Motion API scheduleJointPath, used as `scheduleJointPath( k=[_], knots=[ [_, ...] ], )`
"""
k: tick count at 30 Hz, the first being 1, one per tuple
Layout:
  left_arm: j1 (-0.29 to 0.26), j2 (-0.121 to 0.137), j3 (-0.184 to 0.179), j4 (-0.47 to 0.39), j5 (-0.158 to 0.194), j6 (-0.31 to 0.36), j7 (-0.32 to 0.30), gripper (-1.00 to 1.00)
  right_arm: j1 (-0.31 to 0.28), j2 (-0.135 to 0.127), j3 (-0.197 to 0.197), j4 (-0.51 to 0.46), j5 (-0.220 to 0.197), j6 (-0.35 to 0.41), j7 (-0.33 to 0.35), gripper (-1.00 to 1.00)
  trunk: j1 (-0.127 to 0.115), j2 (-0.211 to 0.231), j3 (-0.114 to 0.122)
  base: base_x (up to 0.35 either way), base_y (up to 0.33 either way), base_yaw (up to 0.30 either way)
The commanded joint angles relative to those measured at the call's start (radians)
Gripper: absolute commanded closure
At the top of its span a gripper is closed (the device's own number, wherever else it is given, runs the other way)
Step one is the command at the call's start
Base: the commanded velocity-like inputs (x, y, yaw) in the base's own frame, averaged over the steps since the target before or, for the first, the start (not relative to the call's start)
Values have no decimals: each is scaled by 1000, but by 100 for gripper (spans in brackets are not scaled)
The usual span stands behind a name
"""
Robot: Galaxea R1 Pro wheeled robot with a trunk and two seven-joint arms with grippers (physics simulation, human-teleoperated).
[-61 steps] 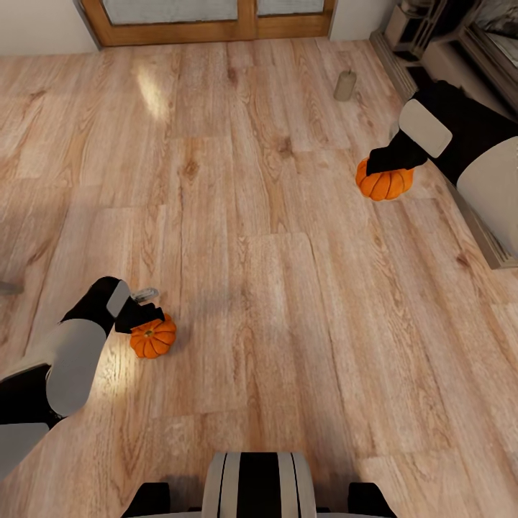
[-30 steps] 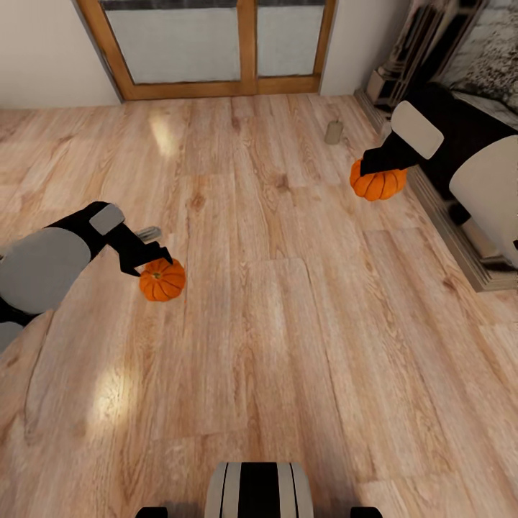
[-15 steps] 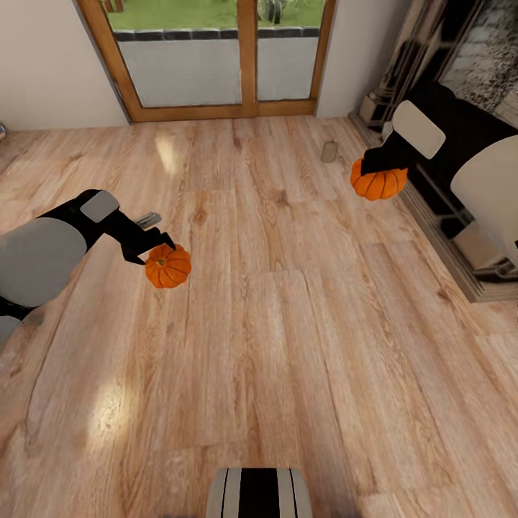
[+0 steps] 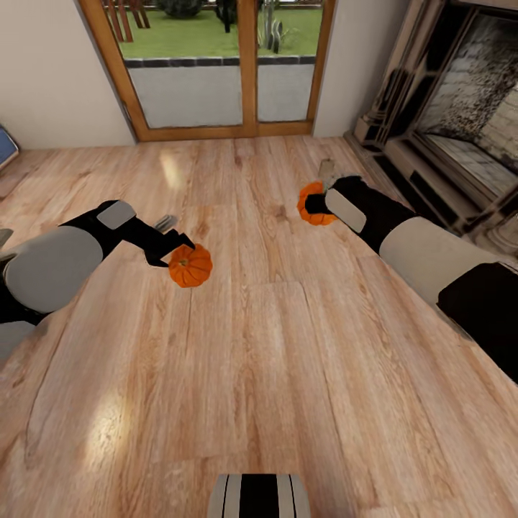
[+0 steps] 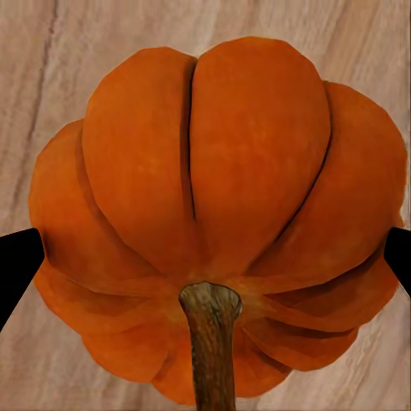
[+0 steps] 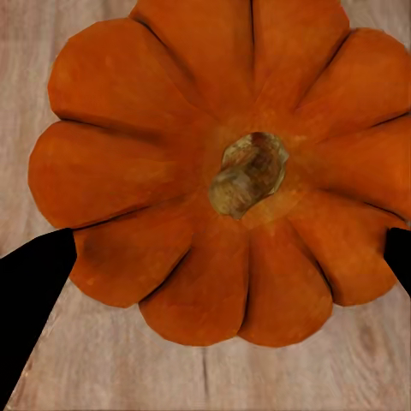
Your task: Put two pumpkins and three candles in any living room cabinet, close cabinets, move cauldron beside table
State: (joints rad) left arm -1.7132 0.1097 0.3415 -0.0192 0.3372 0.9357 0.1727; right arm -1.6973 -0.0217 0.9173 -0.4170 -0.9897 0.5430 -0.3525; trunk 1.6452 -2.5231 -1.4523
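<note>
While aloft, both pumpkins (image 4: 191,265) (image 4: 311,204) seem gripped.

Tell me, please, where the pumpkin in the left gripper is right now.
In the head view, the pumpkin is held by the left gripper at the left, above the wooden floor, across from the right gripper's pumpkin.

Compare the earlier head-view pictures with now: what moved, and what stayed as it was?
The camera tilted up, bringing the glass door and fireplace into view. The right gripper swung its pumpkin inward toward the middle, in front of the candle. The left gripper carried its pumpkin up and inward. Both grippers stayed shut on their pumpkins; nothing was let go.
</note>
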Motion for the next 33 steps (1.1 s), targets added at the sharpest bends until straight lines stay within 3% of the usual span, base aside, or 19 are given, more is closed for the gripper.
scheduleJointPath(
  k=[1, 7, 8, 10, 15, 21, 33],
  knots=[
    [11, 0, 5, -1, 14, -20, -8, 100, 28, 21, 9, -3, 8, -50, -10, 100, -1, 0, 3, 0, 0, 0],
    [61, -19, 5, -1, 19, -88, -88, 100, 124, 96, 8, 44, 5, -216, -38, 100, -3, 1, 27, 0, 0, 0],
    [89, -30, 5, -1, 19, -140, -129, 100, 152, 124, 8, 69, 4, -287, -44, 100, -4, 2, 30, 0, 0, 0],
    [111, -39, 5, -1, 19, -208, -150, 100, 189, 140, 8, 81, 4, -334, -48, 100, -5, 2, 38, 0, 0, 0],
    [143, -44, 5, -1, 17, -243, -159, 100, 246, 147, 8, 98, 5, -387, -49, 100, -7, 3, 58, 0, 0, 0],
    [165, -46, 4, -1, 15, -251, -160, 100, 316, 156, 11, 143, 3, -607, -49, 100, -10, 5, 81, 0, 0, 0],
    [190, -48, 1, -1, -13, -262, -160, 100, 361, 158, 8, 152, 3, -632, -49, 100, -15, 7, 127, 0, 0, 0]
  ],
)
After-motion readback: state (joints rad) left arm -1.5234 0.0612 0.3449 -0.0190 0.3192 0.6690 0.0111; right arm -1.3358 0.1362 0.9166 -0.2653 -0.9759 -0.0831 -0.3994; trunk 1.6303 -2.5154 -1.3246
